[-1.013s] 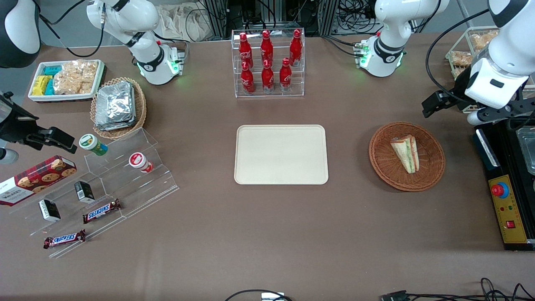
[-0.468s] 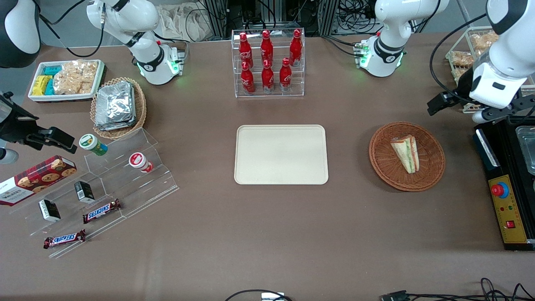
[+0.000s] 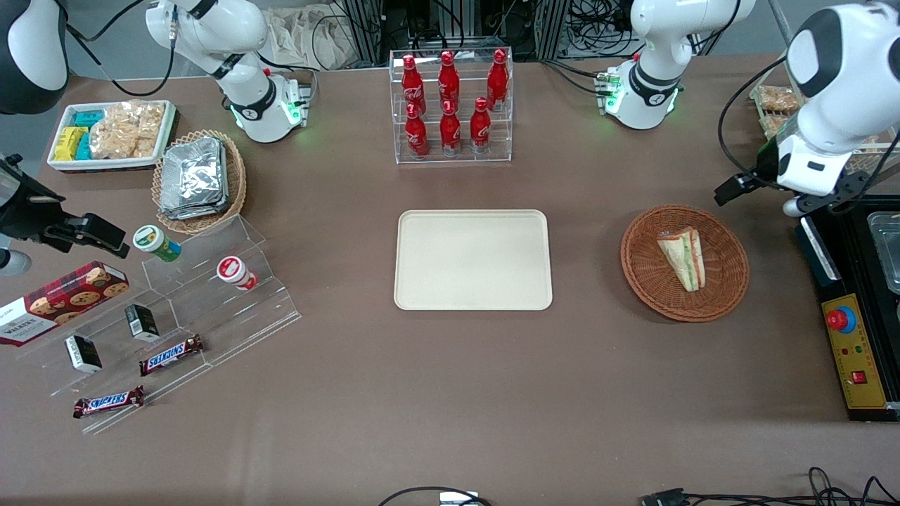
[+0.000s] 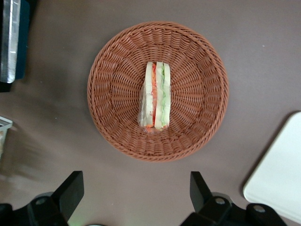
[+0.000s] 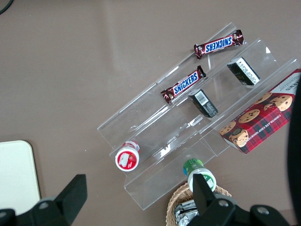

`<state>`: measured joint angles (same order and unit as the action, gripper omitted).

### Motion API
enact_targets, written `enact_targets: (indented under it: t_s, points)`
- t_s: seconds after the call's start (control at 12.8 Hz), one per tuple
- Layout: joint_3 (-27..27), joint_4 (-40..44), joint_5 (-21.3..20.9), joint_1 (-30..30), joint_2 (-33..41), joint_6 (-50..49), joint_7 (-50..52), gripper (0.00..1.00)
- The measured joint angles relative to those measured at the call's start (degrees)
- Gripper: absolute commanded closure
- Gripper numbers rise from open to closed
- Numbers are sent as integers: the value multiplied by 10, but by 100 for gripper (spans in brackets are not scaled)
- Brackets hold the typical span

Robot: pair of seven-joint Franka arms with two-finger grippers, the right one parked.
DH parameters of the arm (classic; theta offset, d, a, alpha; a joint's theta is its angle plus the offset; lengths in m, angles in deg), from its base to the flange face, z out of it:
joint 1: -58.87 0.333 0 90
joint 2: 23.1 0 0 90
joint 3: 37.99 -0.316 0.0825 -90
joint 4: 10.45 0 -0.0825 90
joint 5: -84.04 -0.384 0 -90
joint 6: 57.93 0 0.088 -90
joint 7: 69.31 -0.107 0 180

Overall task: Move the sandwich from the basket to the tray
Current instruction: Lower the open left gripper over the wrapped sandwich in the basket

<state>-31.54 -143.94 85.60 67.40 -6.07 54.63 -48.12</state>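
Observation:
The sandwich [image 3: 683, 258], a wrapped wedge with white bread and green and red-orange layers, lies in the round reddish-brown basket [image 3: 640, 281]. The cream tray [image 3: 472, 260] lies flat at the table's middle, bare. My left gripper [image 3: 793, 204] hangs above the table beside the basket, toward the working arm's end and a little farther from the front camera than the basket. In the left wrist view the sandwich [image 4: 155, 96] lies in the middle of the basket [image 4: 108, 70], and a corner of the tray [image 4: 282, 179] shows. The gripper [image 4: 135, 188] is open and empty, its fingers wide apart.
A black control box with a red button [image 3: 851, 320] stands beside the basket at the working arm's end. A wire basket of snacks [image 3: 773, 98] and a rack of red bottles [image 3: 451, 105] stand farther back. Foil packets, snack trays and an acrylic stand [image 3: 176, 309] lie toward the parked arm's end.
The left arm's wrist has turned and moved down near the basket's edge. The sandwich, basket and tray have not moved.

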Motion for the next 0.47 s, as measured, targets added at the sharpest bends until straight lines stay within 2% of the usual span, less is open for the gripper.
enact_targets:
  t_s: [0.31,0.47]
  points:
    - [0,-127,0,0,-20,180,11,0]
    - [0,-152,0,0,-61,245,13,0]
